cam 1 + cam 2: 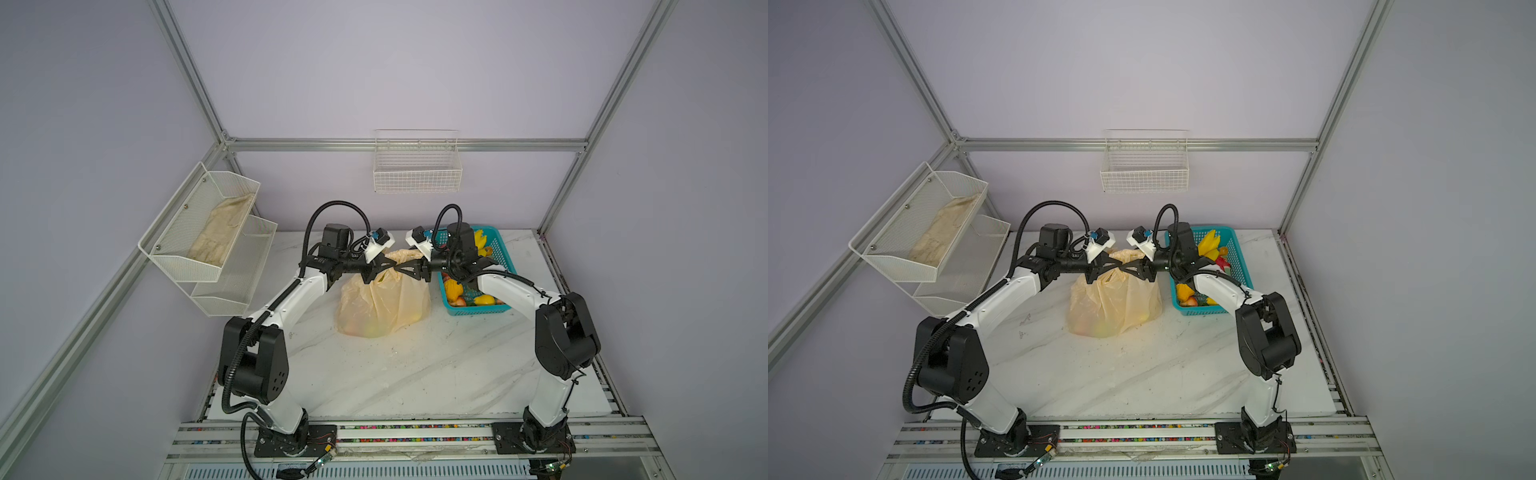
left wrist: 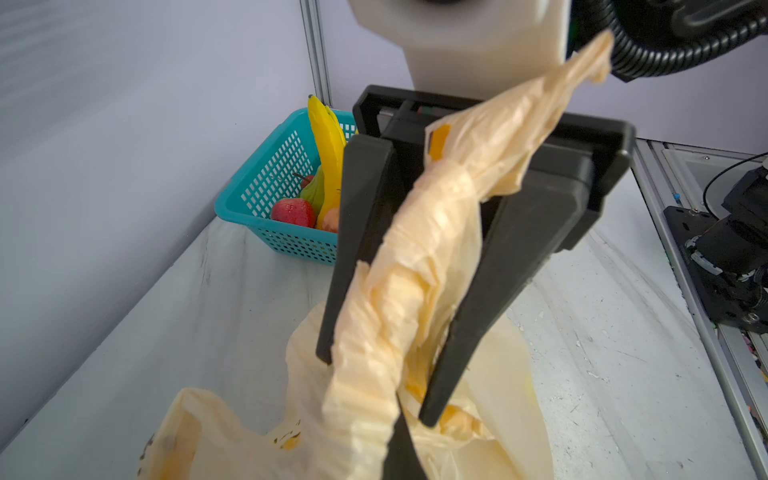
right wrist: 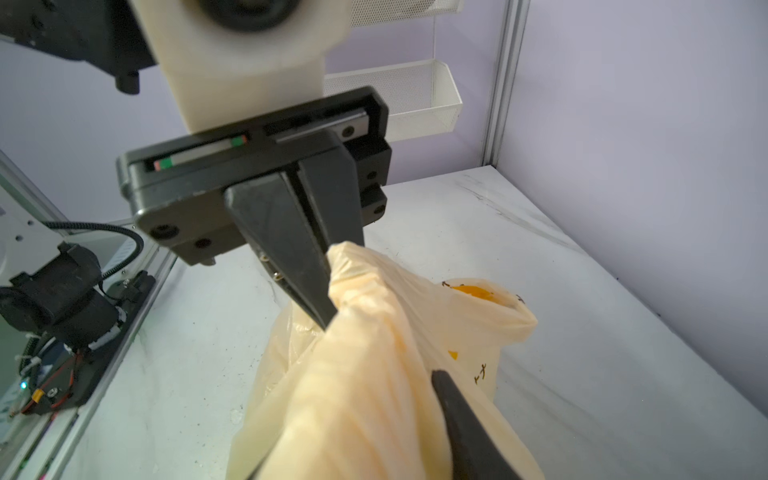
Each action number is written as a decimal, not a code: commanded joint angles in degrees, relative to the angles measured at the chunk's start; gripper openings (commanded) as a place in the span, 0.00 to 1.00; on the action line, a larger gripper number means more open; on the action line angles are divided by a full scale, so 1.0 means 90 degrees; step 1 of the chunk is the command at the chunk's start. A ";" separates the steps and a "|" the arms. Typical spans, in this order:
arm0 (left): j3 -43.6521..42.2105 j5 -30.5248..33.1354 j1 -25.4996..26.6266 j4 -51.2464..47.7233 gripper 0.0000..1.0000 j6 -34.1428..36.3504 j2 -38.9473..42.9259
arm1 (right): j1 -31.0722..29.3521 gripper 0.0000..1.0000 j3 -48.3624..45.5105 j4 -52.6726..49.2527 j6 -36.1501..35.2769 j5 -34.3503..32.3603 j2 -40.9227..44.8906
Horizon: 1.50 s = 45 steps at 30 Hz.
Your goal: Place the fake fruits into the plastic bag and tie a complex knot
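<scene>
Bag (image 1: 382, 307) on desk (image 1: 395, 374). Left hand (image 3: 326, 316) above bag, clamped on twisted handle (image 2: 415, 257); right hand (image 2: 378, 390) narrowly parted astride it, grip unclear.

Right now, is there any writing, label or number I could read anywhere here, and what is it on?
"トメ" (a guess, it is creased and partly hidden): dark Japanese lettering on the plastic bag.
Other dark print on the bag: too blurred to read.
Elsewhere: nothing readable.
</scene>
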State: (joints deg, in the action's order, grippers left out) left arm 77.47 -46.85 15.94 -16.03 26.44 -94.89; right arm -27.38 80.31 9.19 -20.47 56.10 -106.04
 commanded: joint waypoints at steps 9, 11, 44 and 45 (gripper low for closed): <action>0.0217 -0.0006 -0.0023 -0.0156 0.14 -0.0025 0.0316 | 0.0003 0.06 0.0031 -0.0151 -0.0185 0.0006 0.0042; 0.0265 -0.0023 -0.0052 -0.0219 0.21 -0.0039 0.0316 | 0.0009 0.00 0.0022 -0.0162 -0.0196 -0.0065 0.0072; -0.0528 0.0668 -0.0129 0.0152 0.00 -0.1776 0.1234 | -0.0476 0.00 -0.0319 -0.0116 -0.0142 -0.3027 0.0689; -0.0556 0.0574 -0.0122 0.0171 0.00 -0.1838 0.1246 | -0.0536 0.00 -0.0320 -0.0062 -0.0050 -0.3175 0.0688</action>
State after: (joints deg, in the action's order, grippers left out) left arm 75.00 -38.13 15.11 -19.44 14.50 -85.76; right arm -31.05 78.19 7.97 -21.06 34.72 -101.65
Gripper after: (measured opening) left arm 0.047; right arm 0.053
